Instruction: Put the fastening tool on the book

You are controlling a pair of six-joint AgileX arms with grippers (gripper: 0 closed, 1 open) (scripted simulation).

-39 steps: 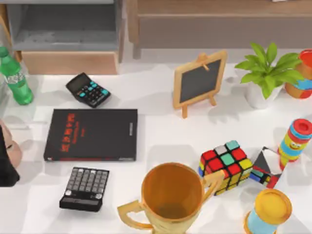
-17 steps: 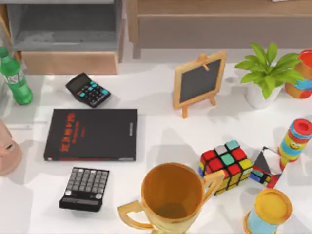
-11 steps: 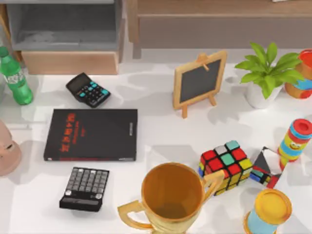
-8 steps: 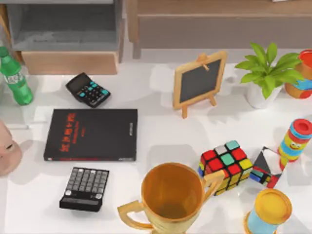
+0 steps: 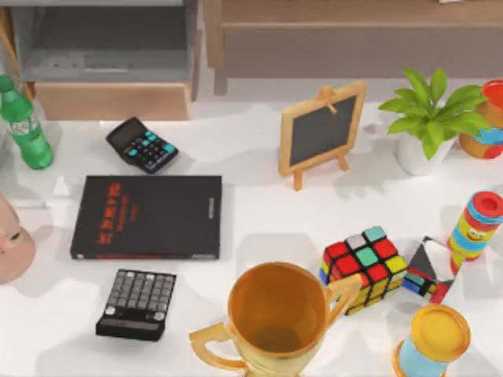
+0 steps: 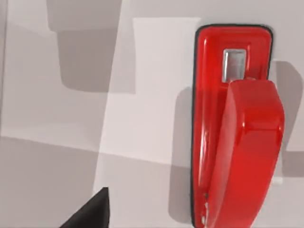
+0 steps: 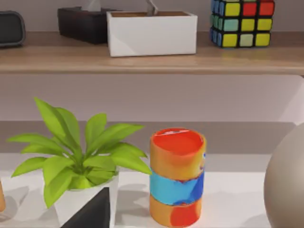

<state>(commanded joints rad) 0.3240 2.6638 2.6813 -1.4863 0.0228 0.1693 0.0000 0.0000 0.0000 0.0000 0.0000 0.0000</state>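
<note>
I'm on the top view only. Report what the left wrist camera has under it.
Observer: The red fastening tool, lying flat on the white surface.
Operator: Describe its upper side.
Observer: Its hinged top arm faces the camera, with a small metal plate exposed on the base at one end.
Operator: Now the right wrist camera.
Observer: It looks level past the potted plant and the striped can to a wooden shelf carrying a colour cube and a white box.
</note>
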